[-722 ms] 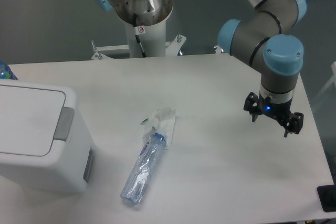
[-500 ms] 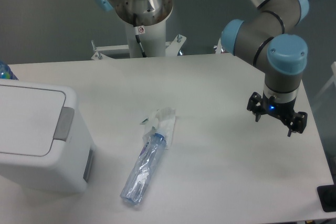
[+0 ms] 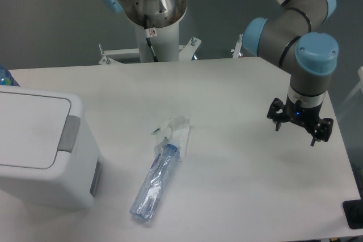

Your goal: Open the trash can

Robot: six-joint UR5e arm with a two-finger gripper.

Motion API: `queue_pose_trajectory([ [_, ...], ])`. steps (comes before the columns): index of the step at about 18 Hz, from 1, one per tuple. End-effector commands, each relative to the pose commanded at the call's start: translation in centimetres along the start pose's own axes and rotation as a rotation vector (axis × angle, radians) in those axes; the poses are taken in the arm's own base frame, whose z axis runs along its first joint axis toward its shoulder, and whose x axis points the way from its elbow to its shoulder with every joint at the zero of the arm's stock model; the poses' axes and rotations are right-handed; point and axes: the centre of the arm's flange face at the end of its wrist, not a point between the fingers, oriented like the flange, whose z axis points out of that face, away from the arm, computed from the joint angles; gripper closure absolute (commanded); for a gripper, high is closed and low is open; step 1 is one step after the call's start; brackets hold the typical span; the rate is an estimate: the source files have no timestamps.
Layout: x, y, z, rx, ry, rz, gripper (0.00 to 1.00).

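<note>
The trash can (image 3: 34, 145) is a large white boxy bin at the table's left edge, its flat lid down, with a grey tab (image 3: 70, 134) at the lid's right rim. My gripper (image 3: 295, 134) hangs above the right side of the table, far from the bin. Its two fingers are spread apart and hold nothing.
A clear crushed plastic bottle (image 3: 157, 177) with a torn label lies on the table (image 3: 227, 94) between the bin and the gripper. The robot's base column (image 3: 153, 15) stands behind the table. A dark object (image 3: 353, 213) sits at the bottom right corner.
The gripper has drifted slightly to the right, away from the bin. The bin and bottle have not moved.
</note>
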Motion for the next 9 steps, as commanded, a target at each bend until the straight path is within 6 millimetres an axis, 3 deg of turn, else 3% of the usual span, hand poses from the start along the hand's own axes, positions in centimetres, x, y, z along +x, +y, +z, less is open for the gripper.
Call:
queue_pose_trajectory([
  [2, 1.3, -1.3, -1.9, 0.02, -0.007, -0.057, 0.0],
  [6, 6.4, -6.9, -5.9, 0.125, 0.019, -0.26, 0.0],
  [9, 10.8, -10.8, -11.1, 0.226, 0.03, -0.396, 0.0],
])
